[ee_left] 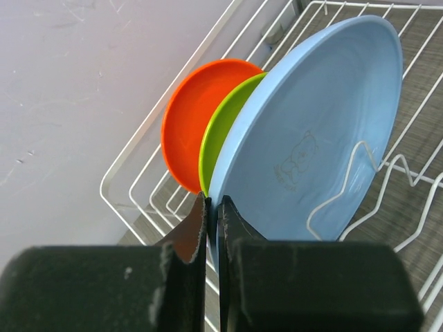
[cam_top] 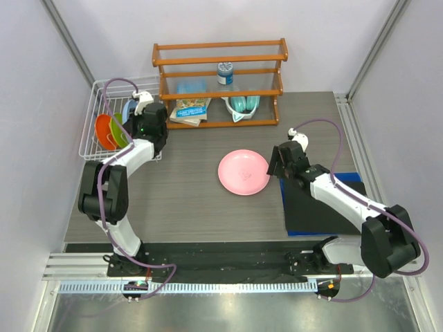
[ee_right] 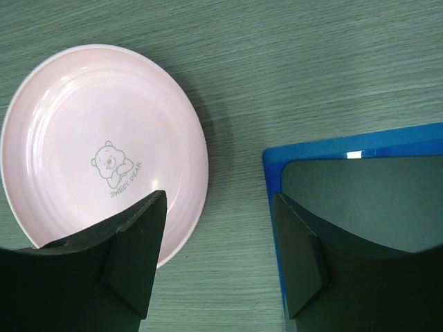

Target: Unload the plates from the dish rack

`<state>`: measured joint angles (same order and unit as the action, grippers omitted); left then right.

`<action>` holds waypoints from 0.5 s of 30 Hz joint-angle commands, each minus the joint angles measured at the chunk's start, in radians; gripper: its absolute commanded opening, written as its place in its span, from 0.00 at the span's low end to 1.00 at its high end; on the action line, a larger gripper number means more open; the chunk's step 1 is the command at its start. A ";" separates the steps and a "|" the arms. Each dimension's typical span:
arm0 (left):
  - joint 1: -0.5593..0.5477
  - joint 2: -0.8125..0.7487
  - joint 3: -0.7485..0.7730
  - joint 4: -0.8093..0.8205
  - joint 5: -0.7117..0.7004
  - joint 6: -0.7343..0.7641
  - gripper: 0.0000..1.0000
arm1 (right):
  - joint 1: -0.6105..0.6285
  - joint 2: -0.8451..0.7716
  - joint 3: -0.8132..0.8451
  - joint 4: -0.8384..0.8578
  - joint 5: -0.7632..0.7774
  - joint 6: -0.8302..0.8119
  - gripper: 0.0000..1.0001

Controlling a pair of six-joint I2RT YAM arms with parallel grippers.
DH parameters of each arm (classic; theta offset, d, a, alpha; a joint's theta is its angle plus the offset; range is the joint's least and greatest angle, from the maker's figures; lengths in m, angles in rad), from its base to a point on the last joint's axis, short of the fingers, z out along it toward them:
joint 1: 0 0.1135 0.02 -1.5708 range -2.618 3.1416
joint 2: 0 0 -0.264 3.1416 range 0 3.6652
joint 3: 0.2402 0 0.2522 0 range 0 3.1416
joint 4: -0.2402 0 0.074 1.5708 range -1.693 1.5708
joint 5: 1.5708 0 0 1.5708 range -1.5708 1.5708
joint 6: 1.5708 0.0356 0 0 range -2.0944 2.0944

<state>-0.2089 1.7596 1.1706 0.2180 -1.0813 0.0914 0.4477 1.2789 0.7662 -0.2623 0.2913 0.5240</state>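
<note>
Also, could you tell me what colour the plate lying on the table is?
The plate is pale pink with a bear print, clearest in the right wrist view.

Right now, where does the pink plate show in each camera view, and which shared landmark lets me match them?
Top external: the pink plate lies flat near the table's centre.
Left wrist: not in it; the left gripper is shut on the light blue plate.
Right wrist: upper left, partly behind the left finger of the open right gripper.
Shared landmark: the black mat with a blue edge, to the plate's right in both views.
</note>
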 commanded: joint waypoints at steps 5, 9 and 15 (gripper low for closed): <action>0.002 -0.215 0.031 0.072 -0.034 0.054 0.00 | -0.004 -0.082 0.001 -0.002 -0.014 0.002 0.70; -0.012 -0.259 0.034 0.061 -0.048 0.088 0.00 | -0.006 -0.110 -0.008 -0.014 -0.017 0.007 0.70; -0.067 -0.382 0.038 -0.099 -0.019 0.038 0.00 | -0.004 -0.147 0.013 -0.045 -0.038 -0.005 0.70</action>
<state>-0.2432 1.4685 1.1725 0.2028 -1.1053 0.1684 0.4477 1.1755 0.7578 -0.2897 0.2729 0.5247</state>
